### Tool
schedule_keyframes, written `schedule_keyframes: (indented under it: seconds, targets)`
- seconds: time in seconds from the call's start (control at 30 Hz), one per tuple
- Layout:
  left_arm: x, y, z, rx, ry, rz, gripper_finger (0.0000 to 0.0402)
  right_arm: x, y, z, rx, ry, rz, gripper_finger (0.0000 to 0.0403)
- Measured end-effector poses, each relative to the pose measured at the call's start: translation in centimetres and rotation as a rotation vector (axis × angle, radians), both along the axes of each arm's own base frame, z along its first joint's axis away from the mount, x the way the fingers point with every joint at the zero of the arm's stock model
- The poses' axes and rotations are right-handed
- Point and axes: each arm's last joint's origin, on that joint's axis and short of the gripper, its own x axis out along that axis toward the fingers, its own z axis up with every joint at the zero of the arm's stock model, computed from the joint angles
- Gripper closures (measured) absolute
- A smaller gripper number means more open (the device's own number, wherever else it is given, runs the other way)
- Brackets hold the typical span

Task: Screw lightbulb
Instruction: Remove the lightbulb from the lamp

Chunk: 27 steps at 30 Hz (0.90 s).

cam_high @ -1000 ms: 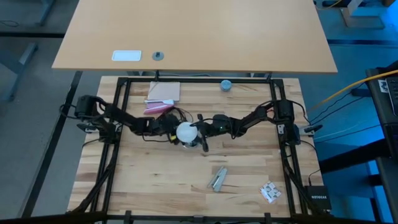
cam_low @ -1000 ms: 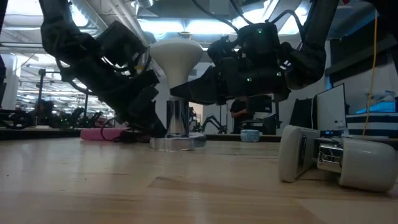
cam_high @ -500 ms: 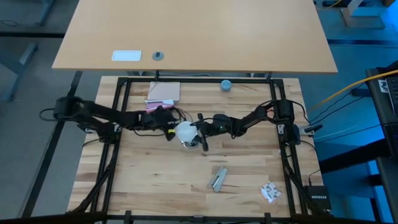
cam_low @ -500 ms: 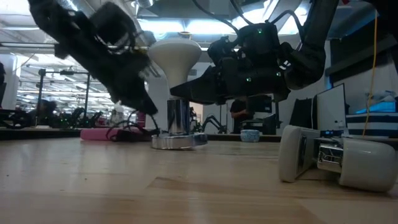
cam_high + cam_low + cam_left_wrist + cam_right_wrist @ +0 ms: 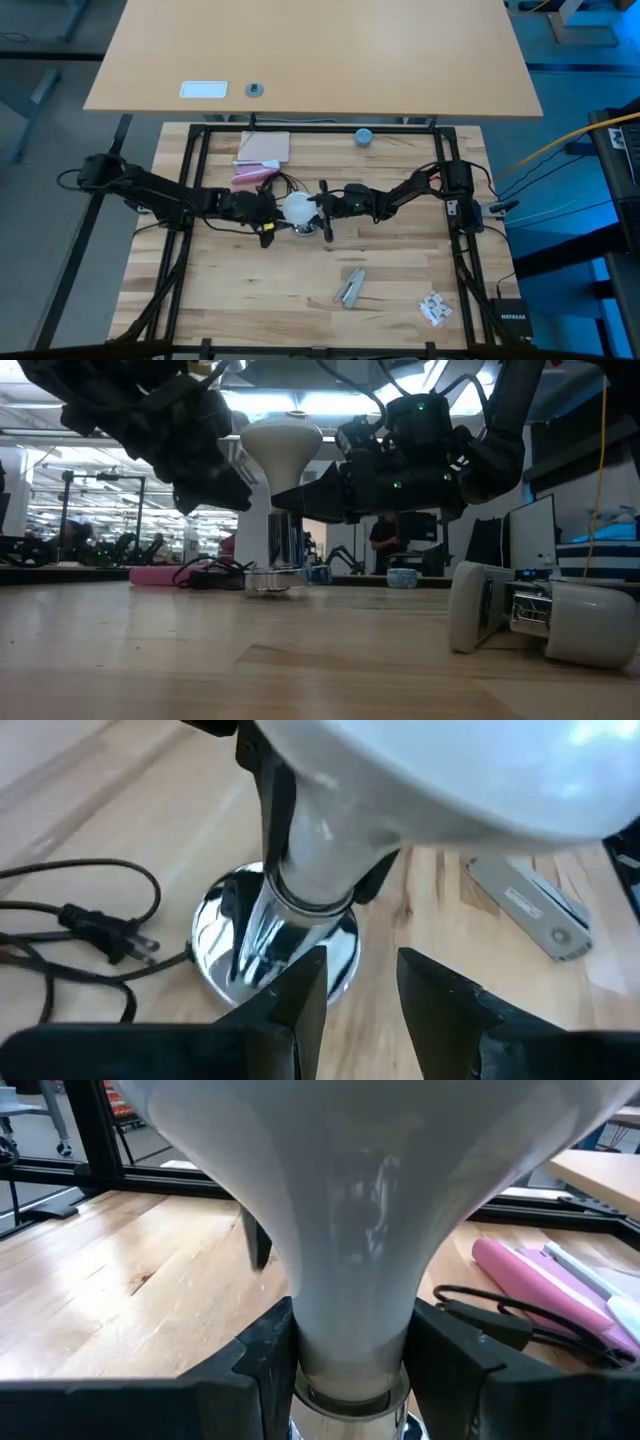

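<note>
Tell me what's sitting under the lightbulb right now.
Under the lightbulb stands the silvery socket, its round base on the table. The right gripper clamps the bulb's neck, so the threaded join is covered.

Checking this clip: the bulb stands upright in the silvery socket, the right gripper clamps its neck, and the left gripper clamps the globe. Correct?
Not quite. In the left wrist view the left gripper is open and off the lightbulb. The rest holds: upright in the socket, neck in the right gripper.

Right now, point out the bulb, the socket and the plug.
bulb (image 5: 282, 445): low view, on its white globe.
socket (image 5: 262, 942): left wrist view, on its silvery stem.
plug (image 5: 108, 934): left wrist view, on its black body.
</note>
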Motion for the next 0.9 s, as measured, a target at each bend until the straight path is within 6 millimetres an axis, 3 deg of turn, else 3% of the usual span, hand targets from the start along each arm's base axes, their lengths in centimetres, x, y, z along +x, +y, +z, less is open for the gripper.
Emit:
schedule_keyframes:
  seconds: [0.53, 0.9]
  targets:
    - [3.5, -1.0, -4.5, -0.016, -0.076, 0.087, 0.0286, -0.1, -0.1, -0.2, -0.003, 0.011, -0.001, 0.0240]
    - [3.3, -2.4, -4.7, 0.001, -0.070, 0.069, 0.0286, -0.1, 0.0, -0.3, 0.001, 0.025, 0.008, 0.0240]
